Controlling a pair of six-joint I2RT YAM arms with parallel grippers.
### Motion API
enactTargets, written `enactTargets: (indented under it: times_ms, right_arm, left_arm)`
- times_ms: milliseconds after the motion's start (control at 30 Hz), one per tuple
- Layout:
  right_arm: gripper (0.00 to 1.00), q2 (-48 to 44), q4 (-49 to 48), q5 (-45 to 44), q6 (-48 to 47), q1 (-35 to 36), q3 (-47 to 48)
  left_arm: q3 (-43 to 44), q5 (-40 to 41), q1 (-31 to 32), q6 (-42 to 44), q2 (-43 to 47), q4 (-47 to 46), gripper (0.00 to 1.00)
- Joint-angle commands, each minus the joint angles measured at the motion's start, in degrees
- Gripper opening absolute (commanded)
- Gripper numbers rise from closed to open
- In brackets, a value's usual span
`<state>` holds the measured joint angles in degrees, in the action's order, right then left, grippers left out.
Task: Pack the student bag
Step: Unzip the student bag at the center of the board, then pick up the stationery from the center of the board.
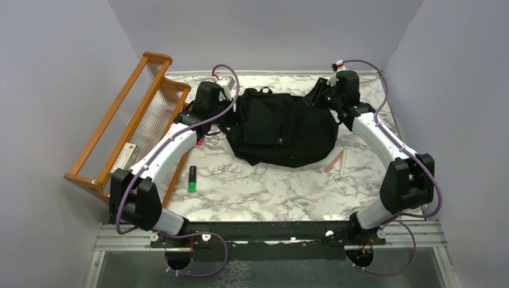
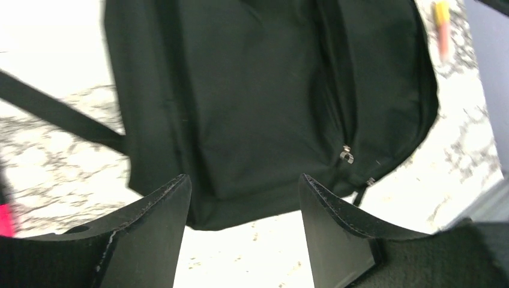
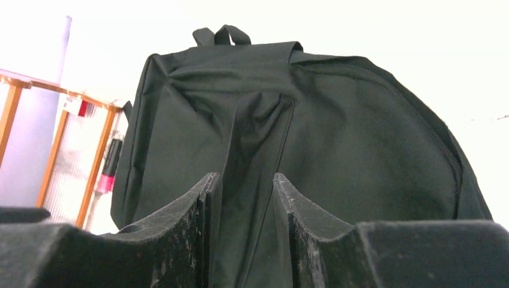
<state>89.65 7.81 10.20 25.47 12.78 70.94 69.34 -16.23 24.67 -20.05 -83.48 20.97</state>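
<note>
**A:** Biggest risk from here?

**B:** Losing the student bag [image 1: 282, 127]. Lying limp at 12 o'clock on the counter [image 1: 258, 193], seemingly zipped shut, probably with nothing packed yet. Held by neither claw, the right one partly open at a thin strap or fold of black cloth. Soft and slack, so likely to slide straight out under a hard pull.

**A:** And the left claw [image 2: 244, 180]?

**B:** Released, spread wide, hovering just off the bag's 9 o'clock edge and grasping nothing. Could snag a shoulder strap instead of the zip pull [image 2: 346, 155] when closing on that much plain black fabric.

**A:** Anything else to mind?

**B:** Dragging the bag toward 4 o'clock and sweeping away the pencils [image 1: 336, 161], or toward 7 o'clock onto the green highlighter [image 1: 192, 179]. Also knocking the wooden rack [image 1: 129, 129] at 9 o'clock with the left elbow.

**A:** Poses, then?

**B:** Both stretched far forward from 6 o'clock, forearms angled inward, wrists tipped down at the bag's flanks. Left at 9 o'clock, right near 2. Little reach to spare, by the look of it, so not much room for lifting without tugging.
</note>
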Motion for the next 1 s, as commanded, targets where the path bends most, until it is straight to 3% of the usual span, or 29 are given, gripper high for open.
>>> enactTargets:
  times_ms: [0, 100, 333, 600, 967]
  right_arm:
    - [0.43, -0.9, 7.3, 3.4, -1.5, 0.3, -0.8]
    - [0.43, -1.8, 9.9, 3.9, -1.6, 1.9, -2.1]
    - [0.45, -2.4, 12.3, 0.1, -0.4, 8.8, -3.9]
    - [0.45, -1.3, 12.1, -3.7, 0.0, 18.5, 1.0]
    - [0.45, -2.9, 11.0, -5.6, -1.0, 19.8, -0.9]
  left_arm:
    - [-2.1, 7.8, -2.6, 1.0, 2.3, -0.4, 0.68]
    - [-3.6, 12.2, -3.4, 0.7, 3.2, 0.2, 0.70]
    - [-5.6, 14.2, -4.1, 0.4, 2.8, 0.2, 0.72]
    - [-7.9, 23.4, -6.5, -1.9, 2.4, 3.2, 0.74]
    - [-5.2, 31.1, -8.9, 2.3, -9.5, 2.3, 0.74]
